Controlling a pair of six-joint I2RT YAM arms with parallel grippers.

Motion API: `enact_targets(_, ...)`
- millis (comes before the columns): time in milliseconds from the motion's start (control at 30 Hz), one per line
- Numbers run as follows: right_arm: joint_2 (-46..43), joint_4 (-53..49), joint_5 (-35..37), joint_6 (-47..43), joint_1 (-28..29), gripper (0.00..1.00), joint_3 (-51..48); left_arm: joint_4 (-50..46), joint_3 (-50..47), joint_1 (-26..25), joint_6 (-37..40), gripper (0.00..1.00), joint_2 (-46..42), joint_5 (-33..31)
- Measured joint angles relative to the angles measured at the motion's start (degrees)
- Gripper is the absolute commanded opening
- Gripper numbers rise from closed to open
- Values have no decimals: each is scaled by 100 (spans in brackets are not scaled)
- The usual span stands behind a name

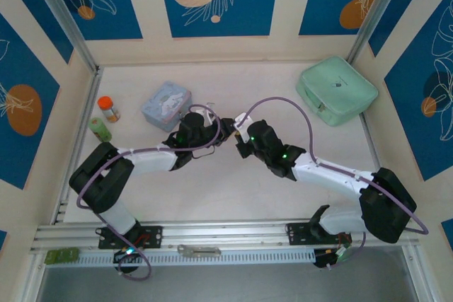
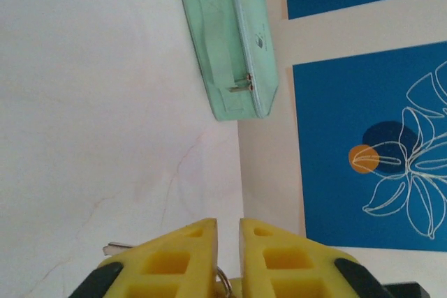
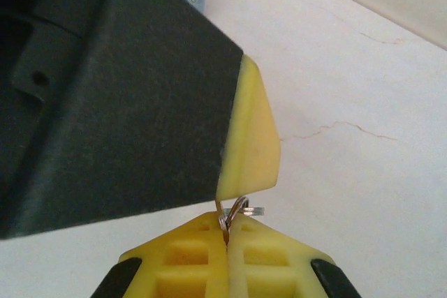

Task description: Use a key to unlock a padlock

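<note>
Mid-table, my left gripper (image 1: 225, 130) and right gripper (image 1: 241, 134) meet tip to tip. In the right wrist view my right gripper (image 3: 228, 221) is shut on the key's silvery ring (image 3: 239, 209), which loops up just under the left arm's yellow fingertip (image 3: 253, 146). In the left wrist view my left gripper (image 2: 228, 224) has its fingers nearly together with a narrow gap. The key ring (image 2: 223, 282) shows low in that gap and a silvery metal end (image 2: 117, 248) pokes out on the left. The padlock is hidden behind the left fingers.
A pale blue tin (image 1: 167, 105) stands just behind the left gripper. A mint-green pouch (image 1: 336, 90) lies at the back right, by the wall. An orange-capped bottle (image 1: 107, 108) and a green roll (image 1: 100, 129) sit at the left edge.
</note>
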Motion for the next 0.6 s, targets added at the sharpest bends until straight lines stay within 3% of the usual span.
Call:
enact_targets(133, 39, 4, 179, -103, 83, 1, 0, 0, 0, 0, 31, 0, 15, -26)
enact_targets(300, -103, -111, 31, -24, 72, 32, 0, 15, -2, -2, 122, 0, 15, -26)
enact_targets(433, -796, -400, -1121, 476, -481, 44, 0, 129, -2, 42, 426, 0, 15, 35)
enact_targets(500, -1165, -435, -1939, 879, -1156, 50, -2, 293, -4, 105, 643, 0, 17, 170)
enact_targets(600, -1401, -302, -3156, 1598, -2210, 50, -33, 713, -13, 188, 920, 0, 28, 505)
